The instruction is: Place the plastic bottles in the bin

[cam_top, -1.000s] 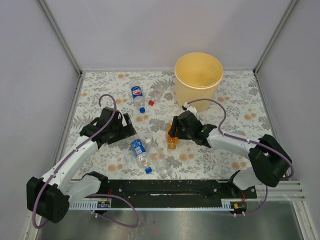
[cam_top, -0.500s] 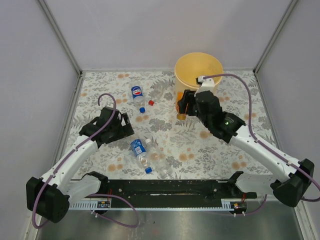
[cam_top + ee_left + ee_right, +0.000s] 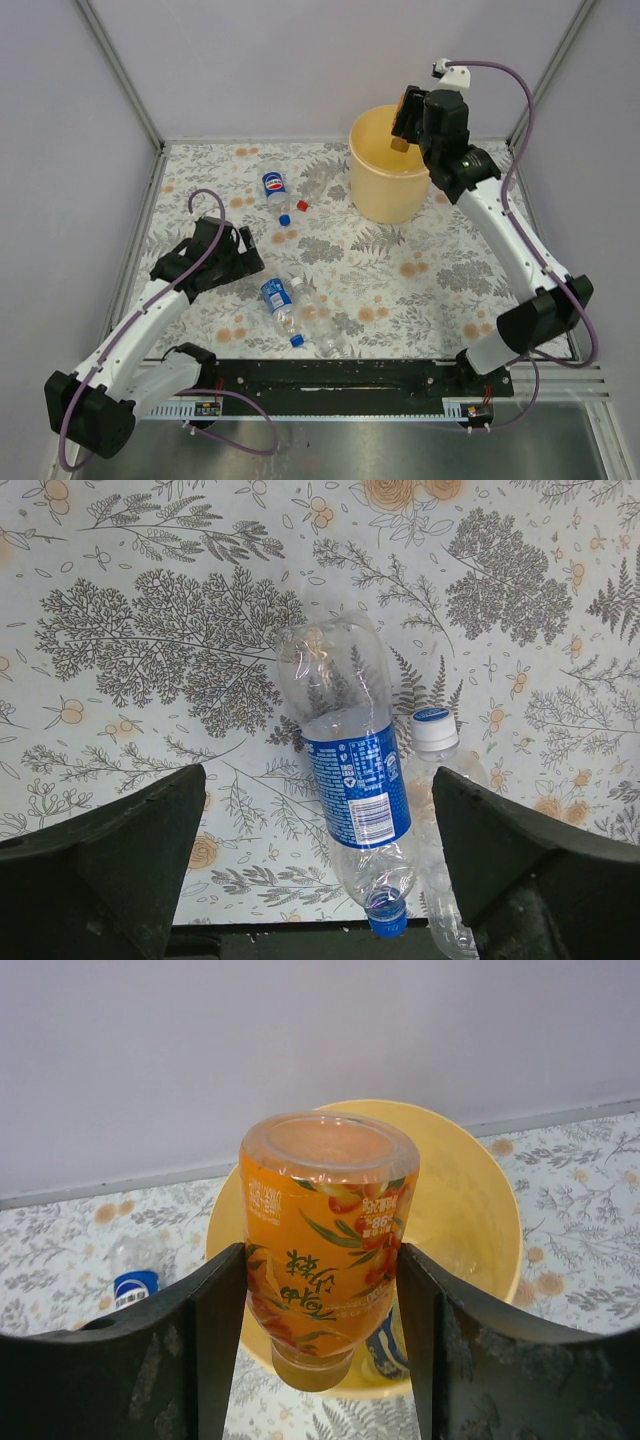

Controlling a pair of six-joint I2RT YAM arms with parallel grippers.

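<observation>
Right gripper [image 3: 320,1305]: jaws part-closed on the orange plastic bottle with the fruit-print label [image 3: 325,1220], which hangs cap-down above the large round pale yellow plastic bin [image 3: 385,195]. It is over the bin's opening, not its rim. Risk, as I judge it: if released off-centre, the bottle could clip the rim and bounce out onto the floral table [image 3: 150,630]. Left gripper [image 3: 320,845]: spread wide and empty, above a clear blue-labelled bottle [image 3: 355,800] lying on the table, not yet binned.
</observation>
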